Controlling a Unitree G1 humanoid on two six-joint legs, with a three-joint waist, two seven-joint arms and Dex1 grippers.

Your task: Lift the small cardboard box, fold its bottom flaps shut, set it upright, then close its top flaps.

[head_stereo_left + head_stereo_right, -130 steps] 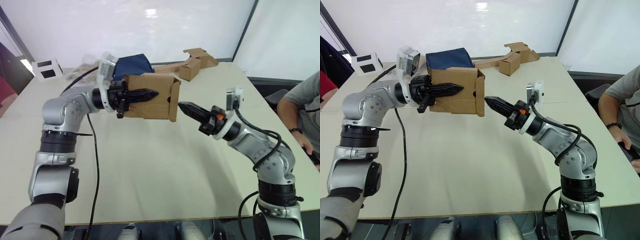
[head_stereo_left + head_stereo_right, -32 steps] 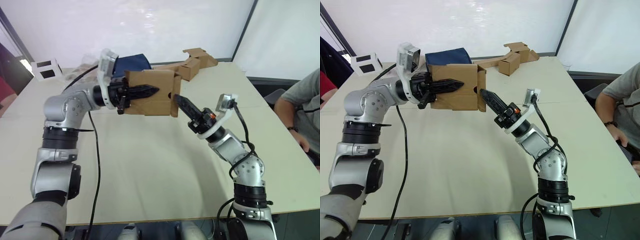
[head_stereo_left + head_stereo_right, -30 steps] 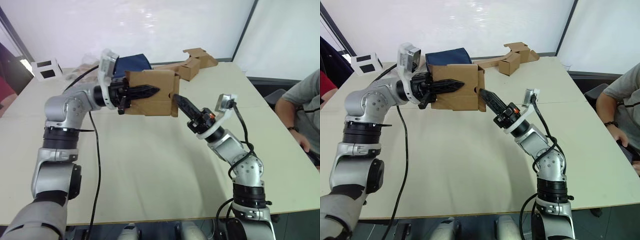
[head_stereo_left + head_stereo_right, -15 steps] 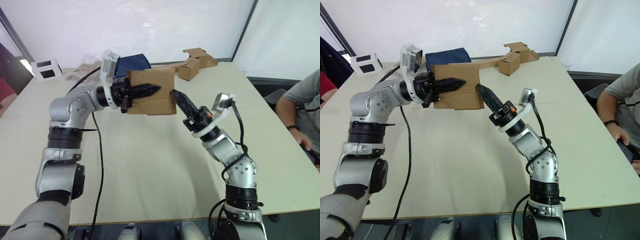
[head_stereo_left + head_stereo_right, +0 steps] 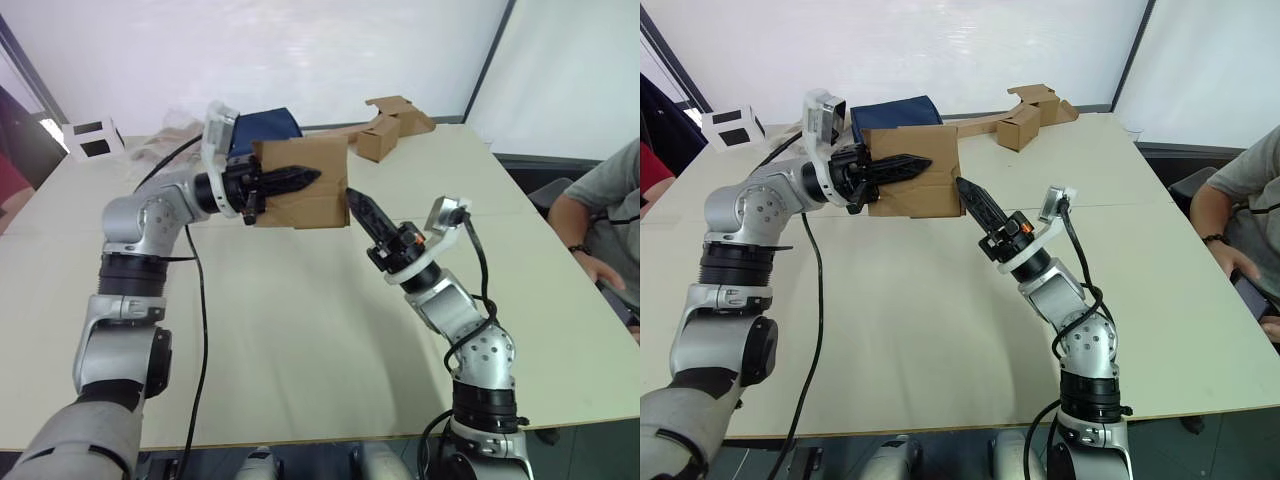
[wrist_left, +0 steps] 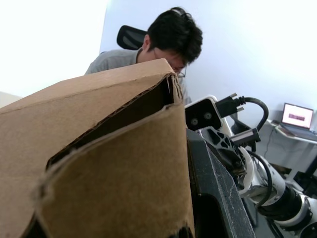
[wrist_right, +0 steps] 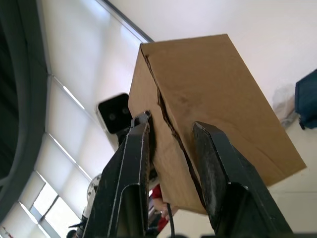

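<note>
I see the pale, flat-topped desk (image 5: 300, 330) across the lower part of the head view. Above it, left of centre in the upper half, hangs the small plain brown corrugated cardboard box (image 5: 305, 190), clear of the desk. Its long axis runs roughly level, left to right.

The left gripper (image 5: 290, 181), two black fingers on a silver arm, comes in from the left. Its jaws are clamped on the box's left end, one finger lying along the near wall.

The right gripper (image 5: 973, 199) rises from lower right, its tip just at the box's right end. In the right wrist view its jaws stand narrowly apart and hold nothing, with the seam of the bottom flaps (image 7: 168, 119) between them. Those flaps look folded in, though a dark gap shows along the seam.

I judge the right arm the free one; the box end lies straight ahead of its jaws, so pressing the flaps falls to it.
</note>
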